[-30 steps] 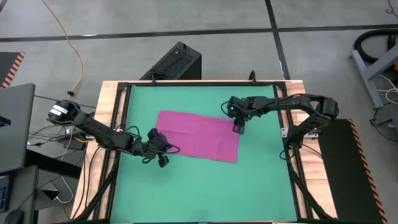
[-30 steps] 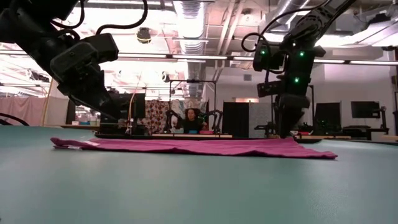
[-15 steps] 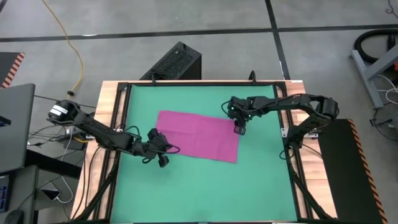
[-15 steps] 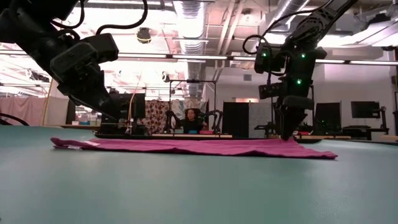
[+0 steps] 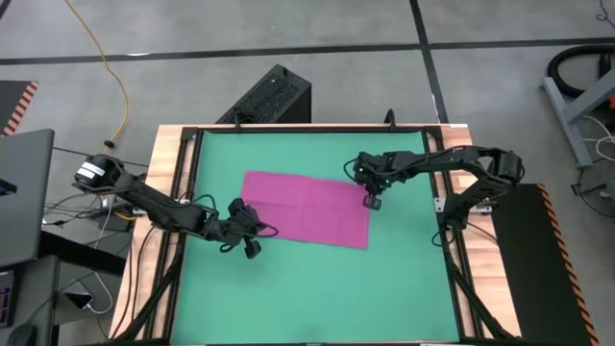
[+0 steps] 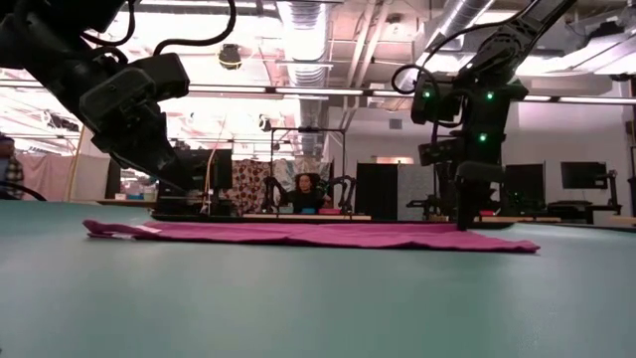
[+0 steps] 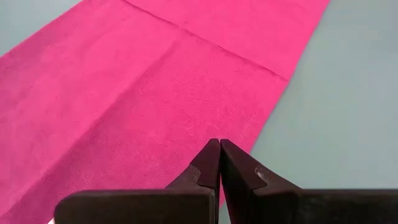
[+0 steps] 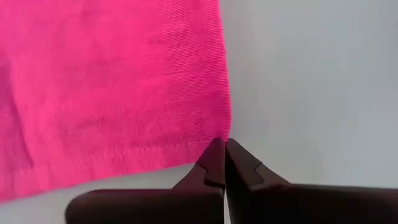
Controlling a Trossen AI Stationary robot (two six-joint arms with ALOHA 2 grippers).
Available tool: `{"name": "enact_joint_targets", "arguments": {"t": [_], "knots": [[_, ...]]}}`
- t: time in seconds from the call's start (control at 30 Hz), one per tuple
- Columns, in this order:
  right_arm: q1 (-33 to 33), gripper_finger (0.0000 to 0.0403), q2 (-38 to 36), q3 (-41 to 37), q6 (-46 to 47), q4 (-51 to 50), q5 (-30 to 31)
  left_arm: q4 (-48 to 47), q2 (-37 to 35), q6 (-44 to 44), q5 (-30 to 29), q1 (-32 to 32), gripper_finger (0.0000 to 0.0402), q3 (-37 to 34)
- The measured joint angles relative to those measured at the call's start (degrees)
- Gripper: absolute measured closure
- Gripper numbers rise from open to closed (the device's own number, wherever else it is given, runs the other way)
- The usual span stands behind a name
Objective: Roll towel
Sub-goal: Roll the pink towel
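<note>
Towel (image 5: 307, 208): magenta-purple rectangle, flat mid-bench (image 5: 288, 288), faint fold creases.

Right pincer (image 8: 222, 157): clenched at towel's corner; whether cloth is caught cannot be told.

Left pincer (image 7: 219, 163): clenched empty, above opposite end.

Risk: corner likely slips free if pinch missed fabric; roll would skew.

towel (image 6: 308, 236) flat on green table (image 6: 298, 308) | right gripper (image 6: 463, 225) down at its far corner, seemingly touching | left gripper (image 6: 204, 179) above near end
</note>
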Motion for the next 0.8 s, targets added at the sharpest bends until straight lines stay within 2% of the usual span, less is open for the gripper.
{"name": "enact_joint_targets", "arguments": {"t": [0.1,0.27,0.4,0.47,0.6,0.7,0.8], "knots": [[0.0,0.0396,0.0,0.0,5.0,-0.2,1.5,0.4,0.0,-0.9,-0.9,0.0,0.0401,0.0],[1.9,0.0399,0.0,0.0,12.9,-0.2,5.0,5.1,3.7,-3.8,-7.2,-0.1,0.0401,-0.5],[4.6,0.0400,0.0,0.0,19.1,-1.0,5.7,11.2,11.8,-4.8,-3.1,-0.7,0.0401,-0.5],[6.6,0.0401,0.0,0.0,21.6,-2.1,5.9,11.9,16.6,-6.7,-1.1,-1.6,0.0401,0.2],[11.4,0.0402,0.0,0.0,25.3,-3.7,6.1,12.8,23.9,-11.7,-4.5,-4.0,0.0402,2.3],[16.2,0.0402,0.0,0.0,32.3,-3.9,6.1,11.9,25.9,-12.7,-6.9,-4.9,0.0402,3.5],[22.3,0.0402,0.0,0.0,42.5,-5.2,5.3,6.8,25.0,-12.8,-6.0,-5.1,0.0401,4.5]]}}
